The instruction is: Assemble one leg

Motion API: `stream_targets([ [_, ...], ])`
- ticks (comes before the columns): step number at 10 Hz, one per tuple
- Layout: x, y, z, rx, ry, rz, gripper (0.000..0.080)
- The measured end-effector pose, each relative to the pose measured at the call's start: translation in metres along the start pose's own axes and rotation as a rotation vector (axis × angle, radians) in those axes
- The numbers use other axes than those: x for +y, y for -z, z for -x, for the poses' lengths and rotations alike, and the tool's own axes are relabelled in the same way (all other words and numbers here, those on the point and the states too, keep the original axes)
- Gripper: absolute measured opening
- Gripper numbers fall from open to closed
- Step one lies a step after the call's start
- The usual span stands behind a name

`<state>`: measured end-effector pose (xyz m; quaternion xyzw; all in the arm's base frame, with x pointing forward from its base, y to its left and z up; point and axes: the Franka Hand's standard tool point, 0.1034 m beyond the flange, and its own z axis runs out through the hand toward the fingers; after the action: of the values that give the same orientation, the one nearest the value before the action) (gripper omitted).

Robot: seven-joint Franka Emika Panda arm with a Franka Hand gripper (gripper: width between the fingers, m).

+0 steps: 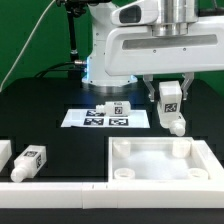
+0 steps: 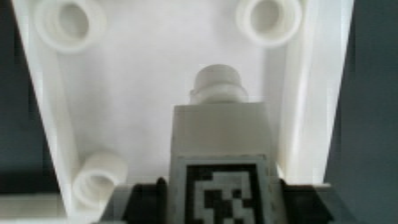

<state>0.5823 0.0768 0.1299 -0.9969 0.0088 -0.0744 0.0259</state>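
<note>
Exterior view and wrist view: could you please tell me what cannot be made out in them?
- Exterior view: whether the held leg touches the tray; too small.
- Exterior view: leftmost leg, cut off by the edge.
- Wrist view: the tray's fourth corner, hidden by the held leg and gripper.

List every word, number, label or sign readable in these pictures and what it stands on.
No words, letters or numbers can be read in either view.
Black-and-white square tag, pattern only, no text: on the small white stubby plastic leg held in the gripper.
Like tags on the thin flat white marker board and a loose white peg at the exterior view's left: too small to make out.
</note>
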Motion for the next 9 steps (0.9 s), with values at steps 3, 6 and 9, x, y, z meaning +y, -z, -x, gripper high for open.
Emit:
stream_targets([
  [3,-0.022,-0.002,-0.048,0.294,0.101,0.005,0.0284],
  [6,-0.020,-0.004,-0.050,0.439,0.104,0.004,0.0284],
  [9,-0.023,-0.021,-0.058,0.391,0.127,0.012,0.0284],
])
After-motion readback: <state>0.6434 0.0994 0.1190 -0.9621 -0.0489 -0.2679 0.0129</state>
